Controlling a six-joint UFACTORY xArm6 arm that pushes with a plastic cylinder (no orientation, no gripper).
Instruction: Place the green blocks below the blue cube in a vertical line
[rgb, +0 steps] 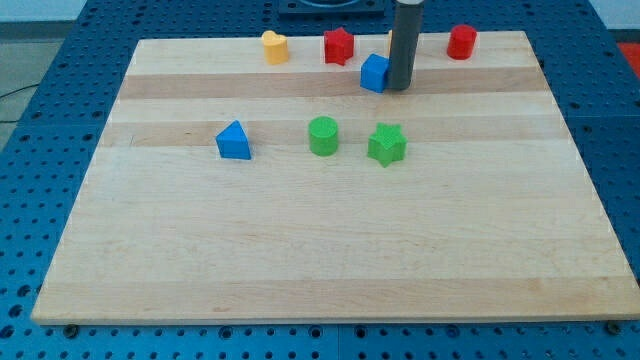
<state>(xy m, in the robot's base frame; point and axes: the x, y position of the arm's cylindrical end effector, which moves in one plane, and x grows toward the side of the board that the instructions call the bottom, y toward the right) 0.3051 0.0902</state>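
Note:
The blue cube sits near the view's top, centre right. My tip stands right against the cube's right side. A green cylinder and a green star lie side by side below the cube, towards the middle of the board; the cylinder is down and left of the cube, the star almost straight below it. Both green blocks are apart from my tip.
A blue triangular block lies left of the green cylinder. Along the top edge are a yellow heart, a red star and a red cylinder. A yellow block is mostly hidden behind the rod. The wooden board rests on a blue pegboard.

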